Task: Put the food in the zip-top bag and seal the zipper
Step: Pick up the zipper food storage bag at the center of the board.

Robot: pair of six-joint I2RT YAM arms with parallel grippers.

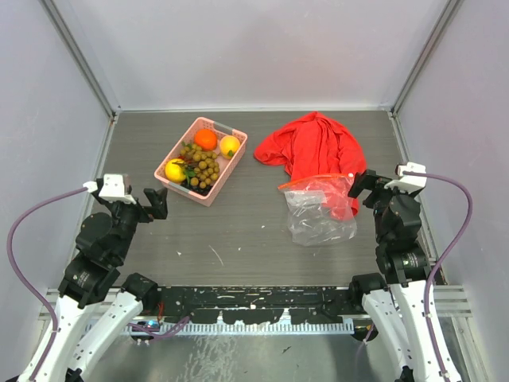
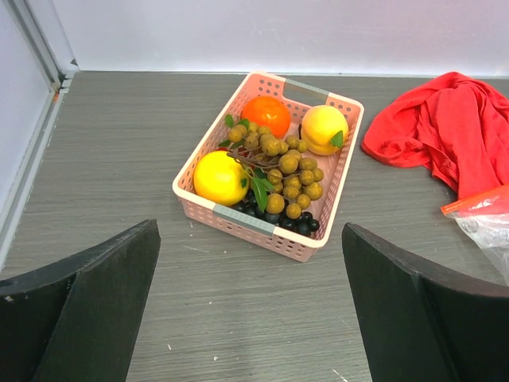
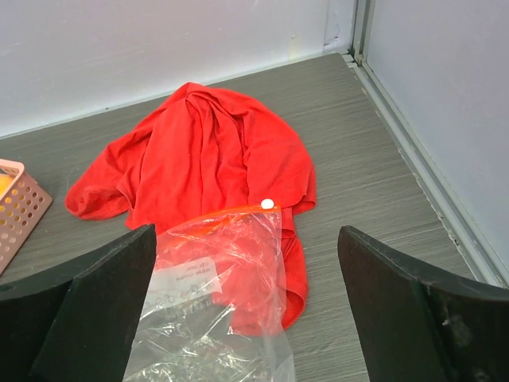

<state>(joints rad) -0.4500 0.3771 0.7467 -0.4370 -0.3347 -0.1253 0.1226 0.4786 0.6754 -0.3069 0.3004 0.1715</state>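
While both claws stand with fingers apart and grip nothing, all the food sits in one pink basket [image 1: 176, 146] toward the far left corner of the tabletop [image 1: 254, 231]. It holds one orange [image 1: 206, 139] at its far end and two yellow-orange round fruits, one [image 1: 230, 145] beside the orange and one [image 1: 174, 169] at the near end. One bunch of golden-brown berries [image 1: 203, 165] lies between them, with some small dark berries [image 2: 298, 225] at the near side.

One clear zip-top bag [image 1: 318, 211] lies near the right edge, its far part resting on one crumpled red cloth [image 1: 310, 143] that spreads toward the far right corner. The zipper [image 1: 316, 180], an orange-red strip, runs along the bag's far edge.

The left claw [image 1: 157, 205] hovers near the left edge, close to the basket's near end. The right claw [image 1: 362, 185] sits just beside the bag at the right edge.
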